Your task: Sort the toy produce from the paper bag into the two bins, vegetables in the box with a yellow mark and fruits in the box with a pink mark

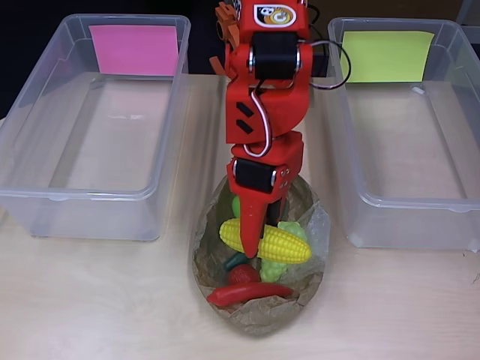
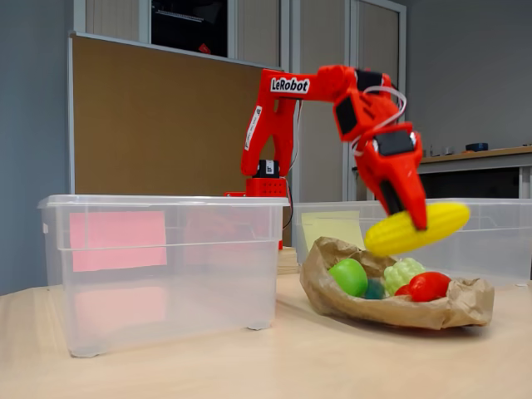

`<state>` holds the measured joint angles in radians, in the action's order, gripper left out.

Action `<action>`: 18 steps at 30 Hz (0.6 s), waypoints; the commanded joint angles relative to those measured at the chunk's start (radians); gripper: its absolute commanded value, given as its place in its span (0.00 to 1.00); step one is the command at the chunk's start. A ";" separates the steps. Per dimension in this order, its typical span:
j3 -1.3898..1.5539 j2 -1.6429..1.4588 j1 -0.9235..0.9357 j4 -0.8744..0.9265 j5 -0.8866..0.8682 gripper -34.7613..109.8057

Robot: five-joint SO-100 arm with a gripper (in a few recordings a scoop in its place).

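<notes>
The red gripper (image 2: 409, 218) is clamped across the middle of the toy corn cob (image 2: 417, 229), which hangs clear above the crumpled paper bag (image 2: 391, 307). From where I stand the cob looks tipped, one end higher than the other, so my worry is that it swivels or slides between the smooth fingers during the swing to the bin with the yellow mark (image 1: 386, 56). It also has to clear that bin's near wall; a low pass could knock it loose. Below it, a green apple (image 2: 348, 276), a pale green bunch of grapes, a strawberry (image 1: 243, 274) and a red chilli (image 1: 247, 293) sit loosely in the bag, and the pink-marked bin (image 1: 132, 49) stands bare.
</notes>
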<state>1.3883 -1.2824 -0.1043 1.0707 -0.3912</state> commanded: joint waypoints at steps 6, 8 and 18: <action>-0.072 -0.285 -0.144 0.293 -0.137 0.35; -0.080 -0.334 -0.195 0.370 -0.222 0.35; 0.172 -0.643 -0.647 0.460 -0.980 0.35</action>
<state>1.5033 -1.8469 -0.6044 1.5110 -1.0692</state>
